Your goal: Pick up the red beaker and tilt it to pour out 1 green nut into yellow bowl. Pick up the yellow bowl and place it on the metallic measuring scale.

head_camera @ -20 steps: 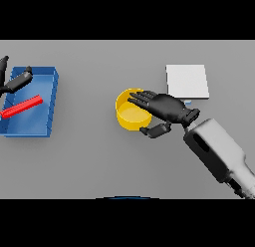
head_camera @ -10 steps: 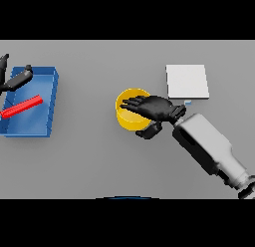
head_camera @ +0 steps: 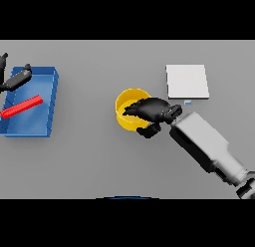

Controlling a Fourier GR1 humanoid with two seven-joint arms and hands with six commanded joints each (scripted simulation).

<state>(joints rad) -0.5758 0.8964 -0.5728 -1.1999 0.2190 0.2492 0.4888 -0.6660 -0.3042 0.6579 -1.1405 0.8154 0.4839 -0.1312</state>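
Note:
The yellow bowl (head_camera: 128,105) stands on the grey table near the middle. My right hand (head_camera: 152,111) lies over its right rim, fingers reaching across the top and thumb curled under the near side, gripping the bowl. The metallic measuring scale (head_camera: 187,81), a pale square plate, lies up and to the right of the bowl. At the far left edge my left hand (head_camera: 14,80) hovers over the blue tray's back corner, fingers relaxed. The red beaker (head_camera: 21,106) lies on its side inside the blue tray. I see no green nut.
A blue tray (head_camera: 49,111) sits at the left side of the table and holds the red beaker. My right forearm (head_camera: 209,149) crosses the table's lower right.
My right hand has slid left across the bowl and its fingers have closed round the rim. The forearm has shifted left and slightly up. The left hand and the tray have not moved.

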